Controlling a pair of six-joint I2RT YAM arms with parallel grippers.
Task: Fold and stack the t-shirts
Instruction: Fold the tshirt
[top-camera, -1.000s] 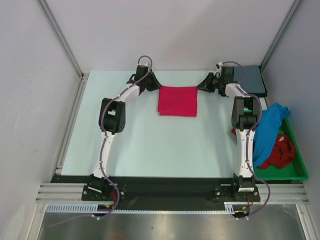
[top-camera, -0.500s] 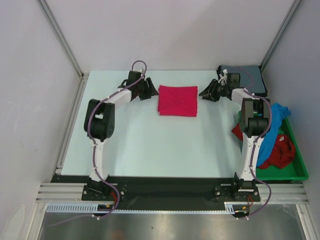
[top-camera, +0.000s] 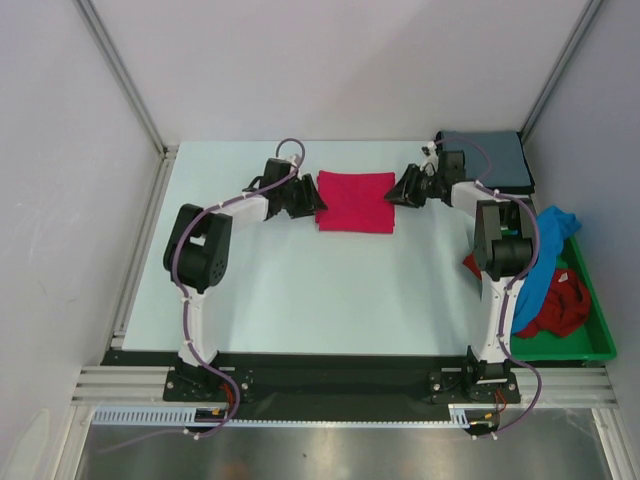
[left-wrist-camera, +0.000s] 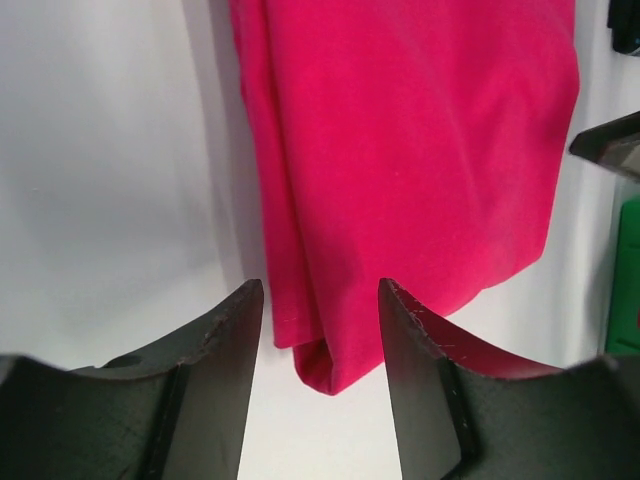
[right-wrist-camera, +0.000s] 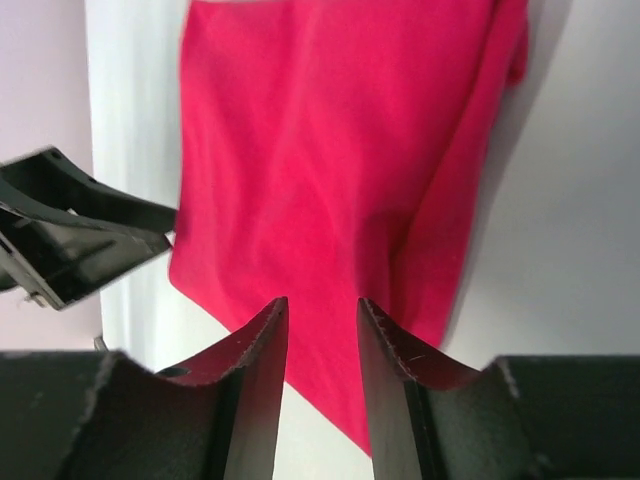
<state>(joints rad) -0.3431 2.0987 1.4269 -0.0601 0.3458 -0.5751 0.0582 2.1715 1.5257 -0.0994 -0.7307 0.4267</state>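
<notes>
Both arms have closed in since half a second ago: left jaws and right jaws, then clear of the pink-red shirt (top-camera: 355, 202), now stand at its left and right edges.
Left jaws: apart, a shirt corner in the gap; contact cannot be told.
Right jaws: apart, narrower gap, cloth showing between.
Pink-red shirt: folded flat, far-centre of the bench (top-camera: 300, 290).
Grey-blue shirt (top-camera: 500, 158): far right corner.
Bright blue shirt (top-camera: 545, 255), darker red shirt (top-camera: 562, 305): heaped in green tray (top-camera: 600, 348), right edge.
Bare bench from shirt to near edge.
</notes>
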